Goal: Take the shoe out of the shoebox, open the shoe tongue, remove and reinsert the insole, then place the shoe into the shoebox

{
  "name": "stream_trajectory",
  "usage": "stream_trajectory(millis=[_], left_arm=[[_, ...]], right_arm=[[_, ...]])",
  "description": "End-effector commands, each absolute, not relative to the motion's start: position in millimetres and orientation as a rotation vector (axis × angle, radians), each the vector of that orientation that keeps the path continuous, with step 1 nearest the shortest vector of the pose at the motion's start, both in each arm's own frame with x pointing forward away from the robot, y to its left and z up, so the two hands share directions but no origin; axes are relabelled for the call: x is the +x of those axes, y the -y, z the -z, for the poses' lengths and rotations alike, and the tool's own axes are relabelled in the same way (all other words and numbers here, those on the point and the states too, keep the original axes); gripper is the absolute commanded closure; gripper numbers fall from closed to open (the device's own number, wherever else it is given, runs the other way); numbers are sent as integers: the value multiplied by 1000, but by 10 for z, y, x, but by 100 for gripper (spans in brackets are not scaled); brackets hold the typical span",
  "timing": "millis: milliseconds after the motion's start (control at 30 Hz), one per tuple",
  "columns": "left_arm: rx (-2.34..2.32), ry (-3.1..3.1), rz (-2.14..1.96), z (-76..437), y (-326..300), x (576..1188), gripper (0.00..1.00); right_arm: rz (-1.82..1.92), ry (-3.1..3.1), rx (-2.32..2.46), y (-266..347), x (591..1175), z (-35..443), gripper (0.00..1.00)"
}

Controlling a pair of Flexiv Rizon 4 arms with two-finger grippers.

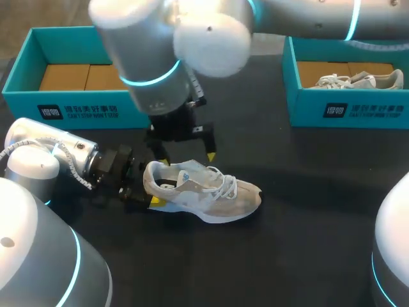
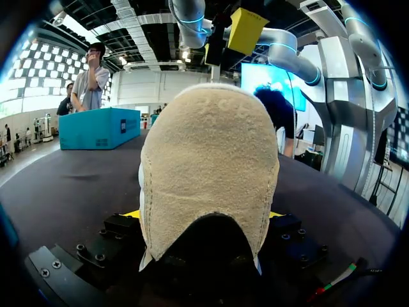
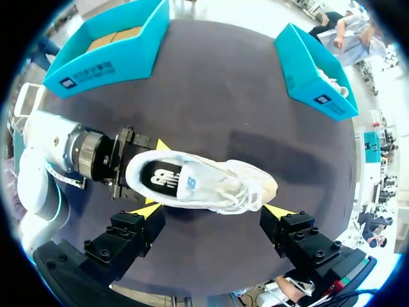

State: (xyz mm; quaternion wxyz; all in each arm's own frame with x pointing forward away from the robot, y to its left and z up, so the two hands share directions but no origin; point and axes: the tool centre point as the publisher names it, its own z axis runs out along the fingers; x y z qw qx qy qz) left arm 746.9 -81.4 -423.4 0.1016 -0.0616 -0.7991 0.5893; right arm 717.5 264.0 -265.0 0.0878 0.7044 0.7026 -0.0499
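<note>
Found the shoe (image 1: 203, 192) outside any box, standing on its sole near the middle of the dark surface (image 1: 307, 243), heel toward the left arm, toe pointing toward the right side. Saw a dark insole (image 3: 160, 178) seated in the opening. Noted the left pincer (image 1: 150, 188) lying low at surface level and clamped on the heel, one yellow tip pressed to each side. Noted the right pincer (image 1: 186, 153) hanging above the heel end, fingers spread wide, gripping nothing and clear of the shoe. Recorded two teal boxes along the far edge, well apart from the shoe: the left shoebox (image 1: 25, 105) holding brown cardboard, the right shoebox (image 1: 370, 112) holding a second shoe (image 1: 358, 80).
</note>
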Motion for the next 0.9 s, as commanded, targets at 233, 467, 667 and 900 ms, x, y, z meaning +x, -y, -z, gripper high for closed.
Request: stream_trajectory(millis=[233, 467, 667, 900], left_arm=[[-180, 2362, -1740, 4250, 806, 7464, 100], [-180, 2362, -1740, 4250, 806, 7464, 100], [-180, 2362, -1740, 4250, 806, 7464, 100], [-180, 2362, -1740, 4250, 806, 7464, 100]], right_arm=[[303, -1623, 2278, -3006, 7149, 2936, 0], [339, -1538, 2277, -3024, 7163, 3054, 0], [333, -1497, 2271, -2992, 7145, 3110, 0], [301, -1445, 2255, -2946, 7152, 3165, 0]])
